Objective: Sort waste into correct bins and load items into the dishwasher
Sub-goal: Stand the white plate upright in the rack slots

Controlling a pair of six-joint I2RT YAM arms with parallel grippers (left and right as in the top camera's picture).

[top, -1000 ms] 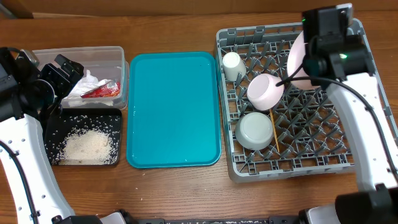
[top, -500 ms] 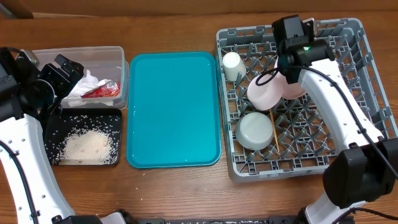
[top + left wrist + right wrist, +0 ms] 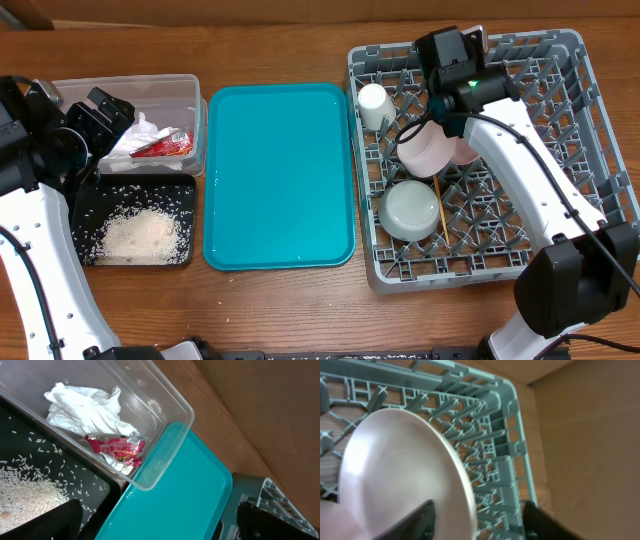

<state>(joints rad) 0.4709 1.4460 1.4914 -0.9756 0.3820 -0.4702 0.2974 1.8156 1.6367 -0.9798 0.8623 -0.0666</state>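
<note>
Partly open right tool, plate between

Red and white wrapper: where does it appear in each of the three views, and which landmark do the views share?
Overhead: wrapper in the clear tub, far left.
Left wrist: centre-left, in the same tub.
Right wrist: not in it.
Shared landmark: the grey dish rack, seen in all three.
</note>
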